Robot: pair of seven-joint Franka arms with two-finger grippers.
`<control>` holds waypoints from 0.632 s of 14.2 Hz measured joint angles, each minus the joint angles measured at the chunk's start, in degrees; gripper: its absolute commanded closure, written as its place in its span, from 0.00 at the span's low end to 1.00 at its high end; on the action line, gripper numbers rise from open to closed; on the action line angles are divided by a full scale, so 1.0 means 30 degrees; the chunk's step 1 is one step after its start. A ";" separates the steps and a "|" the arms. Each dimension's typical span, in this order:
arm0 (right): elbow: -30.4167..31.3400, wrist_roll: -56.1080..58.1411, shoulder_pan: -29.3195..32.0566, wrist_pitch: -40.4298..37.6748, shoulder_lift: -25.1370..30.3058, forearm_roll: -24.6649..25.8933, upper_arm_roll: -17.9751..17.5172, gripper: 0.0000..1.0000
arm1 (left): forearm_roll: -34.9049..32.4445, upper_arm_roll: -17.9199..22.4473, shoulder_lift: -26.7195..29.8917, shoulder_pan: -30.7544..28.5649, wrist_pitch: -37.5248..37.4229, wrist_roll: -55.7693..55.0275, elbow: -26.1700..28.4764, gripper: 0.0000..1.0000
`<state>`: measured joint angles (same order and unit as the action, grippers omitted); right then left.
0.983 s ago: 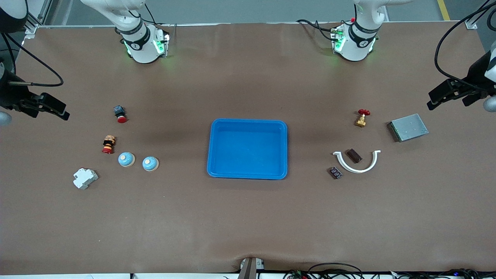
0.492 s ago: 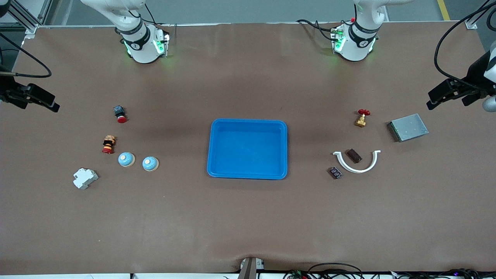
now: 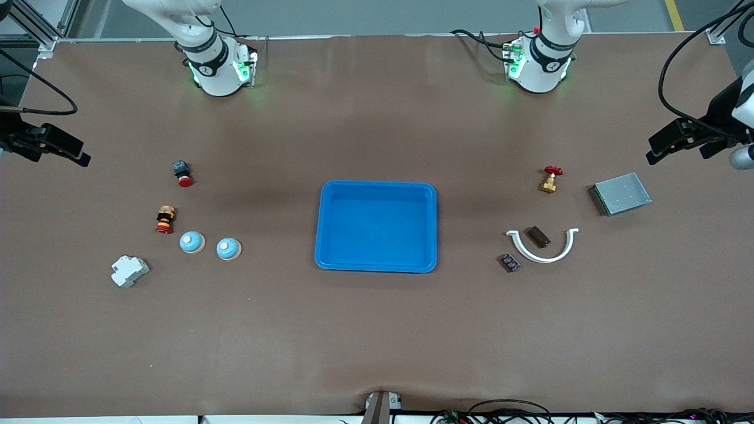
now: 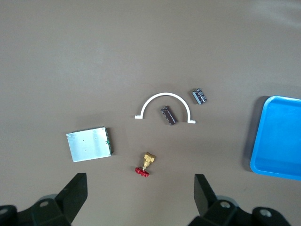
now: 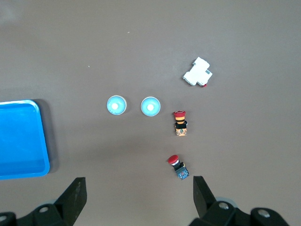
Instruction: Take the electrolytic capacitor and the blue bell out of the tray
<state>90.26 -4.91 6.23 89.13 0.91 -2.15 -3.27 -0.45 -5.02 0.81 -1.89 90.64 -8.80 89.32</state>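
The tray (image 3: pixel 377 265) sits mid-frame in the front view with nothing in it. Two bells (image 3: pixel 192 242) lie on the tabletop toward the right arm's end. A dark part (image 3: pixel 538 237), perhaps the capacitor, lies toward the left arm's end. The left end effector (image 4: pixel 140 187) and the right end effector (image 5: pixel 136 187) hang wide open and hold nothing, each over its own end. Judged done: best to keep both high and off the parts, and check the tray's corners before stopping.

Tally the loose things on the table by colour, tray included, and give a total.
Blue: 3, the tray and two bells
Red-topped: 3, two push buttons, one valve
White: 2
Dark: 2
Grey: 1
Total: 11
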 measured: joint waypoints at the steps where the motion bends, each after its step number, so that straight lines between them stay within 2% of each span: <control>1: -0.0014 0.0000 -0.0016 -0.0008 0.0000 0.0000 -0.0043 0.00 | -0.0044 -0.0051 0.0000 0.0027 -0.0003 0.0000 0.0000 0.00; 9: -0.0192 0.0001 -0.0041 -0.0378 -0.0001 0.0000 -0.0105 0.00 | -0.0087 -0.0123 -0.0001 0.0077 -0.0064 -0.0005 0.0000 0.00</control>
<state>89.68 -4.91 6.11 88.00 0.91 -2.15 -3.59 -0.70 -5.39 0.81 -1.65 90.45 -8.81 89.32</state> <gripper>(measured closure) 0.000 0.000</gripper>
